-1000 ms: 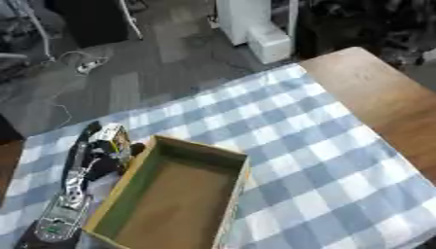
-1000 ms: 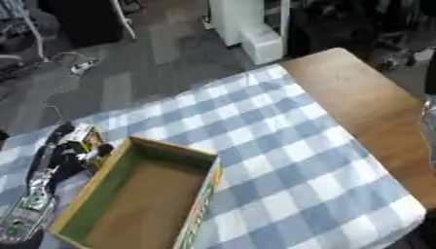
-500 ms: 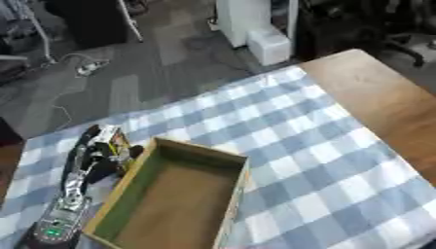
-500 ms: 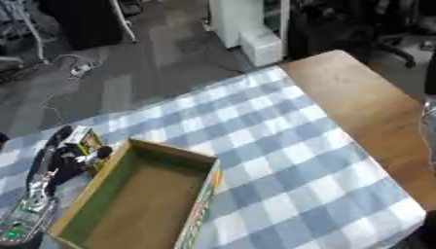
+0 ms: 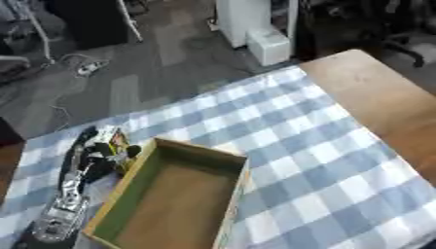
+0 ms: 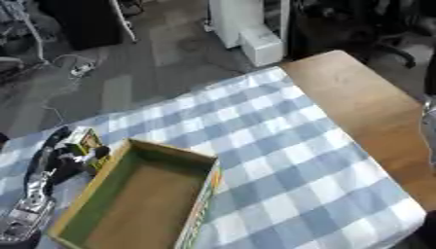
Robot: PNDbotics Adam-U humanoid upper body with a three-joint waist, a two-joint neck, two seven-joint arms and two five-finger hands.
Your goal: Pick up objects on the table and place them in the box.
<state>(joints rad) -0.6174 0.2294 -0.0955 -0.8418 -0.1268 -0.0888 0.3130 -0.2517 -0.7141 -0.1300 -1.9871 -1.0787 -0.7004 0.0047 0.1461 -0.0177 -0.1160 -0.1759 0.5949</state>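
Little has changed on the table over the past second: the left hand (image 5: 109,151) holds the same spot at the box's far-left corner, and only the camera has tipped slightly, sliding the whole scene a touch in both views.

Pictured, the robot's black-and-silver left arm (image 5: 70,194) runs up the left edge of the blue-and-white checked tablecloth (image 5: 289,146), ending in a hand whose fingers are curled round a small packet (image 6: 83,140) with green and yellow printing. What the packet contains cannot be made out. It sits just outside the box's far-left corner, close against the wall, though whether it is touching the rim or lifted clear of the cloth is hard to judge from this angle.

An open cardboard box (image 5: 223,160) lies askew on the cloth, brown inside with green inner walls and a yellow-edged rim; nothing shows on its floor.

At the right edge of the right eye view, a blurred sliver of grey and black (image 6: 428,121) hangs over the bare wooden tabletop (image 6: 357,97), probably part of the right arm; no hand shows there. Beyond the table, a white cabinet (image 5: 255,26) stands on the grey floor beside trailing cables (image 5: 81,65).
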